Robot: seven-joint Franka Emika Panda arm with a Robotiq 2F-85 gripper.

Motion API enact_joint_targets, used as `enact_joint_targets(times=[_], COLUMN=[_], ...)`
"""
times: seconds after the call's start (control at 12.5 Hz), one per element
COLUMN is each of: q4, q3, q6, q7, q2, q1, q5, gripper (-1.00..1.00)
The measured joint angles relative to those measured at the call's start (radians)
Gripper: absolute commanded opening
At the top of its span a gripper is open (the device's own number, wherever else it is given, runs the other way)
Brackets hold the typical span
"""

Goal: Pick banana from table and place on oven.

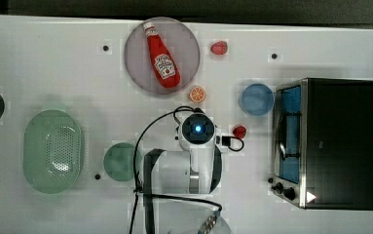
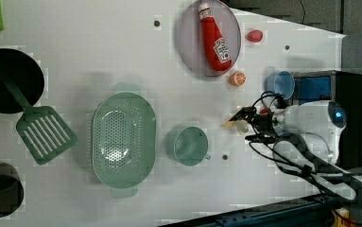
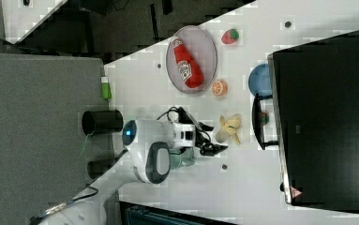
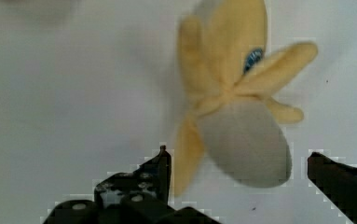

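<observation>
gripper (image 4: 236, 172) black, jaws spread wide | soft pale-yellow peeled toy banana (image 4: 234, 95) lies just ahead, cream tip between fingertips | long axis runs away from gripper

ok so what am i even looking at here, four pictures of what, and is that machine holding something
It is one white robot arm on a white table, seen by three cameras off the arm and a fourth on its wrist. The wrist view looks past the open claw at a toy banana lying on the table; nothing is held yet. Also on the table: a toaster oven, a ketchup bottle on a plate, an orange slice, a blue bowl, a green colander and a green cup.
</observation>
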Motion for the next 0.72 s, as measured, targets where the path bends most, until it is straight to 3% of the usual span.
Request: enact_joint_targets(times=[0.48, 0.72], q4=[0.01, 0.006], q3=[-0.004, -0.005], q6=[0.054, 0.065], q7=[0.0, 0.001], q2=[0.031, 0.012], q1=[-0.023, -0.023], q5=[-0.004, 0.017], gripper=[-0.48, -0.5])
